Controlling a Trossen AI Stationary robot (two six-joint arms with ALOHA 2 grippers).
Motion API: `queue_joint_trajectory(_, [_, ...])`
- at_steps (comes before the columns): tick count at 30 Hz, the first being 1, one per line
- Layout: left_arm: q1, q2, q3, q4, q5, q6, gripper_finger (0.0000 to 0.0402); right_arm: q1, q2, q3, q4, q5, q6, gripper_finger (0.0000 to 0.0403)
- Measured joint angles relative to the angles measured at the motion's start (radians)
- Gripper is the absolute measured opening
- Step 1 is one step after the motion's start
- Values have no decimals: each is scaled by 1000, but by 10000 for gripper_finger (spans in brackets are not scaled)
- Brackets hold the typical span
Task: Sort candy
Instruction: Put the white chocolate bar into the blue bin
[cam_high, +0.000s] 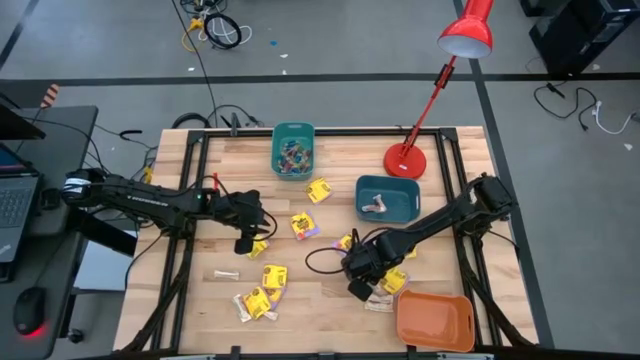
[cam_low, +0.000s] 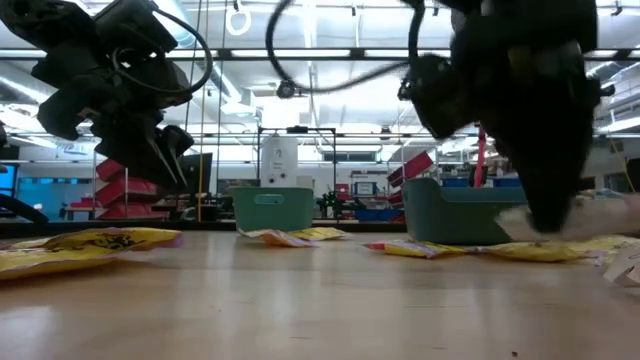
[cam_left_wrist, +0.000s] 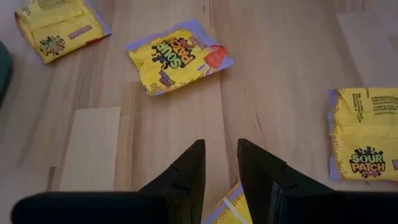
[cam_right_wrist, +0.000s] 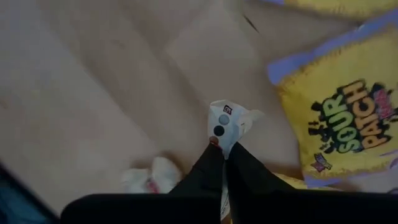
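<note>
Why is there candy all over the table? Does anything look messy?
Yes. Yellow Sour Patch packets lie scattered on the wooden table, some askew, while the orange bin sits empty. The right gripper is shut on a whitish wrapped candy.

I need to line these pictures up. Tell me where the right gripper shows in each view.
High view: right gripper at front right, beside the orange bin.
Low view: big dark shape at right, tip just above the table.
Left wrist view: not in it.
Right wrist view: bottom centre, shut on a white candy wrapper.
Shared landmark: yellow packets.
</note>
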Motion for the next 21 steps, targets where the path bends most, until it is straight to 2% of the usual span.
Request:
queue_joint_trajectory(7, [0, 0, 0, 19, 0, -6, 97, -37, -99, 25, -46, 65, -41, 2])
queue_joint_trajectory(13, [0, 0, 0, 65, -4, -14, 97, -112, -224, 26, -55, 212, -137, 1])
queue_joint_trajectory(21, [0, 0, 0, 80, -39, -15, 97, -271, -351, 26, -87, 393, -313, 1])
